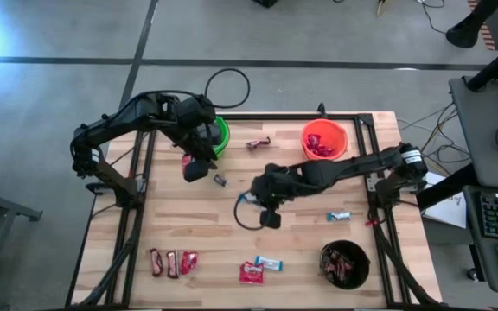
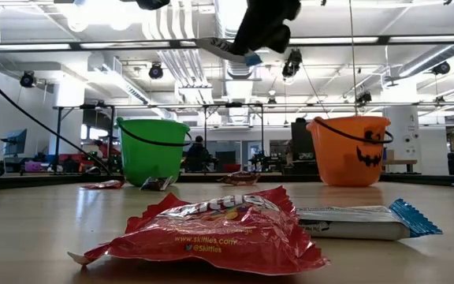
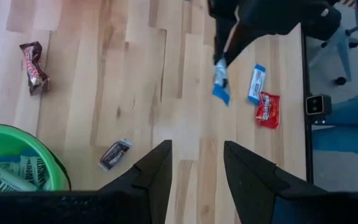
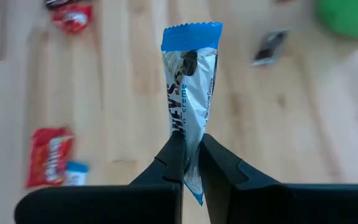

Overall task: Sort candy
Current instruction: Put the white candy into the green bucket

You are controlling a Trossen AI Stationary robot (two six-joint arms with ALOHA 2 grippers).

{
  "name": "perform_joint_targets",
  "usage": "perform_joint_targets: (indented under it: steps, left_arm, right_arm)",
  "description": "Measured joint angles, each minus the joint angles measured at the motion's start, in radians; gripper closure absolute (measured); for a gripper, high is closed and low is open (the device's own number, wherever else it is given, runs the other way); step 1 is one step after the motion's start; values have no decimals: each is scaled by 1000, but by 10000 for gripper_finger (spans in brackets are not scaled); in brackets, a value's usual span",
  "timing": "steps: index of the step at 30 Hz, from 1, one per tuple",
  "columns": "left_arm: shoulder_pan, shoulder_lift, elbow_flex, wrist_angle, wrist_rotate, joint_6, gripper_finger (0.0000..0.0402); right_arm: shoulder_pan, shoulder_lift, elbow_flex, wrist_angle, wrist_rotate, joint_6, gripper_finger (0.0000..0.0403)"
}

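The table [image 1: 206, 216] carries three buckets: green [image 1: 220, 136] at about eleven o'clock from its middle, orange [image 1: 324, 140] at one o'clock, black [image 1: 345, 263] at five o'clock.

The left gripper [image 1: 196, 168] hangs just beside the green bucket, on its seven o'clock side; its fingers [image 3: 157, 171] stand apart with nothing between them. The right gripper [image 1: 271, 217] is up over the middle of the table, its fingers [image 4: 176, 158] pinched tight on the lower end of a blue-and-white bar [image 4: 190, 99], which stands up from them, clear of the wood.

Loose candy is scattered around. A red packet [image 1: 251, 273] and a second blue bar [image 1: 268, 263] lie side by side at six o'clock, near the front edge. Three more pieces [image 1: 172, 263] sit at seven o'clock. Another blue bar [image 1: 338, 216] lies at three o'clock. A dark bar [image 1: 258, 143] rests between the green and orange buckets, and a small dark piece [image 1: 220, 180] lies near the left gripper.
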Motion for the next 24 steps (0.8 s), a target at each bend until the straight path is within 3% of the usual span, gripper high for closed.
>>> perform_joint_targets:
  steps: [12,24]
  left_arm:
    - [0,0,-9,75,2,-12,274]
    - [0,0,-192,239,76,-35,274]
  right_arm:
    - [-97,0,184,-9,79,-123,381]
    - [-126,1,249,-37,94,-183,381]
